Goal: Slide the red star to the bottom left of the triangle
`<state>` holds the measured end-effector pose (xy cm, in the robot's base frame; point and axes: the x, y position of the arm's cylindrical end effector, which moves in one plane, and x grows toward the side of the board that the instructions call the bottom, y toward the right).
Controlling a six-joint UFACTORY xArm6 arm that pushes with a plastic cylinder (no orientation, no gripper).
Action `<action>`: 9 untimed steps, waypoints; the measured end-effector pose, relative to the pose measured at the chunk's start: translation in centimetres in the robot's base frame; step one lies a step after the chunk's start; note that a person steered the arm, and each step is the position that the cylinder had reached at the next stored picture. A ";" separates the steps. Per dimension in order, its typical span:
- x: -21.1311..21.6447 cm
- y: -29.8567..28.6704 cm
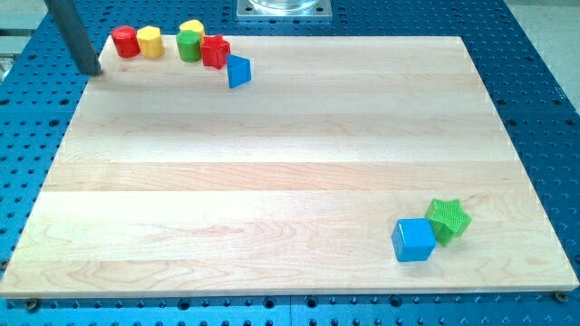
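The red star [216, 51] lies near the view's top left of the wooden board [290, 181], touching the green block [188, 46] on its left. The blue triangle [238, 71] lies just right of and below the red star, close to it. My tip [91, 71] is at the board's top left corner, left of the red cylinder [124, 42], apart from all blocks. The rod rises toward the view's top left.
A yellow block [149, 42] sits between the red cylinder and the green block, and another yellow block [191, 27] sits just behind the green one. A blue cube [413, 240] and a green star [448, 220] lie together at the bottom right.
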<state>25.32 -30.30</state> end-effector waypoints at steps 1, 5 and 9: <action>-5.2 0.1; -5.6 18.5; 12.7 21.8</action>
<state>38.01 -8.47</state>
